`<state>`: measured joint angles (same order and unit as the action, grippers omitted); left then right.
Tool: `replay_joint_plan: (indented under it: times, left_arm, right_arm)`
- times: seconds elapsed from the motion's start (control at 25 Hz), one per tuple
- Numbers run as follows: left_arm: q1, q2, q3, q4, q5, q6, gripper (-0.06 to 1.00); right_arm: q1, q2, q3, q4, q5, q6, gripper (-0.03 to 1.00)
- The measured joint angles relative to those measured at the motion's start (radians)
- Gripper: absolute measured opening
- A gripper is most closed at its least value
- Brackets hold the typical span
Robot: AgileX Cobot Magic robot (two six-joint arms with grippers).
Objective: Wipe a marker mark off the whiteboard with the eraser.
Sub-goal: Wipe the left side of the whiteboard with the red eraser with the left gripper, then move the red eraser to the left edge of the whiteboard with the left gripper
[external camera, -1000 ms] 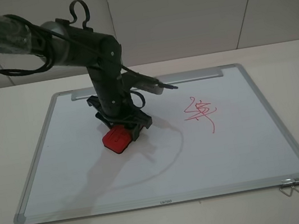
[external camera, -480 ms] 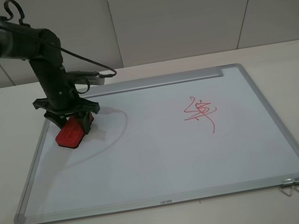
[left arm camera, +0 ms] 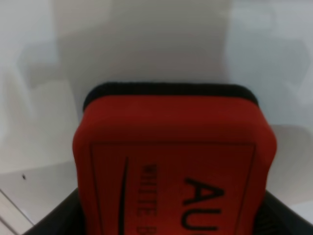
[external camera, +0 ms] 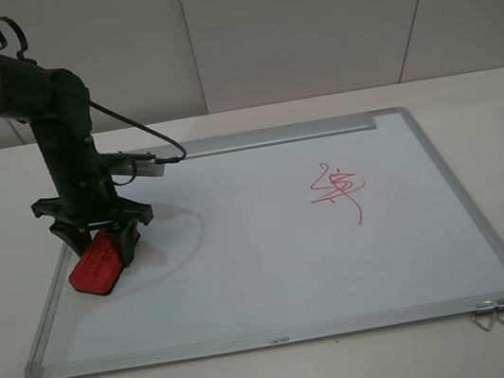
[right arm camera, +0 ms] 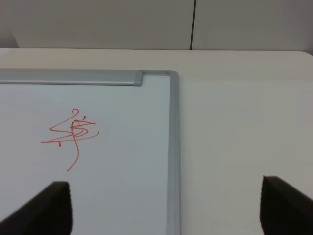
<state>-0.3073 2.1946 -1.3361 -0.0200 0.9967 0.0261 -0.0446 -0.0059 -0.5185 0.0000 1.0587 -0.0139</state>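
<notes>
Over at nine o'clock on the whiteboard (external camera: 267,282), close to its left frame, there's the eraser (external camera: 99,264), red lettered face up. The left gripper (external camera: 98,244) has it clamped between both fingers (external camera: 131,235). Whether the felt touches the surface is hard to call. Well apart, at three o'clock from the eraser, a red scribble with a curving tail (external camera: 336,193) marks the board. The right gripper (right arm camera: 168,210) hangs with fingers spread wide, facing the board's right frame and the table (right arm camera: 244,122).
</notes>
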Motion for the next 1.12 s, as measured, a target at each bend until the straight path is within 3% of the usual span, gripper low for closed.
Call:
replay_joint_plan:
  times: [0.2,0.4,0.6,0.8,1.12]
  left_arm:
    - [0.000,-0.087,0.146,-0.008,-0.043,-0.043,0.58]
    - [0.000,-0.174,0.169,-0.008,-0.146,-0.140,0.58]
    - [-0.009,-0.315,0.169,-0.001,-0.099,-0.282,0.58]
    - [-0.068,-0.379,0.169,0.041,-0.028,-0.407,0.58]
    - [-0.165,-0.381,0.169,0.089,-0.106,-0.534,0.58]
  right_arm:
    - [0.000,0.000,0.000,0.000,0.000,0.000,0.69]
    - [0.000,0.000,0.000,0.000,0.000,0.000,0.69]
    - [0.000,0.000,0.000,0.000,0.000,0.000,0.69]
    - [0.000,0.000,0.000,0.000,0.000,0.000,0.69]
    - [0.000,0.000,0.000,0.000,0.000,0.000,0.69]
